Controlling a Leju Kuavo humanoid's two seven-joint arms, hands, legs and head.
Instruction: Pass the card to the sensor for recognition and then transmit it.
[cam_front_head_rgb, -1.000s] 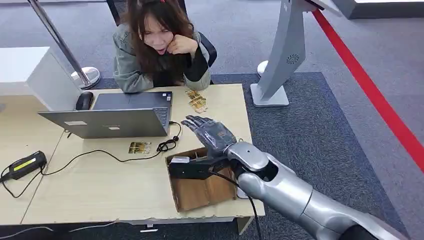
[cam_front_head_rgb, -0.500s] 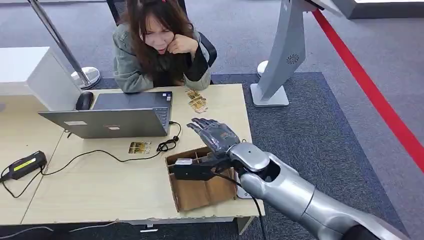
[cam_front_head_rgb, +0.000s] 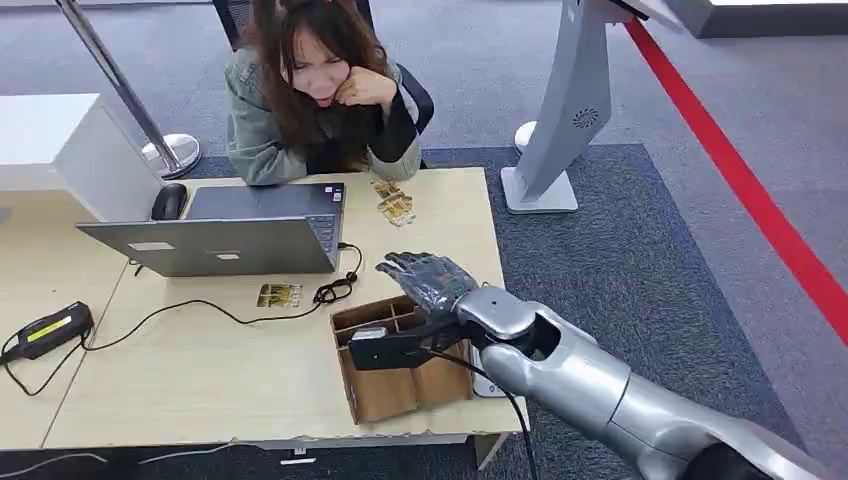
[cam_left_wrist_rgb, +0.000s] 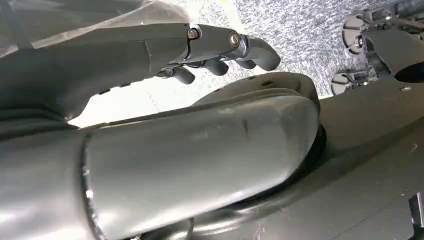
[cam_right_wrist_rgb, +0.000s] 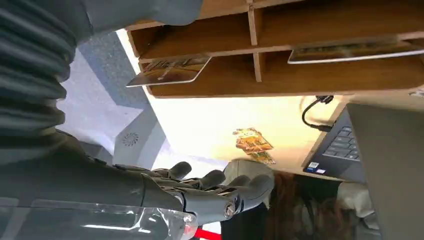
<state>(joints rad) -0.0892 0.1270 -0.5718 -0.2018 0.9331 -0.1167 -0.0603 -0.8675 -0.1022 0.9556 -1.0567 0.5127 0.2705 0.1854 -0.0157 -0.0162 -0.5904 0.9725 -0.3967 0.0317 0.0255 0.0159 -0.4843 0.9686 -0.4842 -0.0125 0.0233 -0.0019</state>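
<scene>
Wooden desk (cam_front_head_rgb: 200, 370) | right hand (cam_front_head_rgb: 432, 277) above divided box (cam_front_head_rgb: 400, 385) | fingers spread, holding nothing

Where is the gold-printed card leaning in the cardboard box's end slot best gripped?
Pinch the free edge of the gold-printed card, which sticks out past the rim of the brown cardboard box, coming from the open top; walls block its sides.

right hand (cam_front_head_rgb: 432, 279) | lowered and drawn back over cardboard box (cam_front_head_rgb: 400, 385) | fingers (cam_front_head_rgb: 405, 266) apart, empty
</scene>
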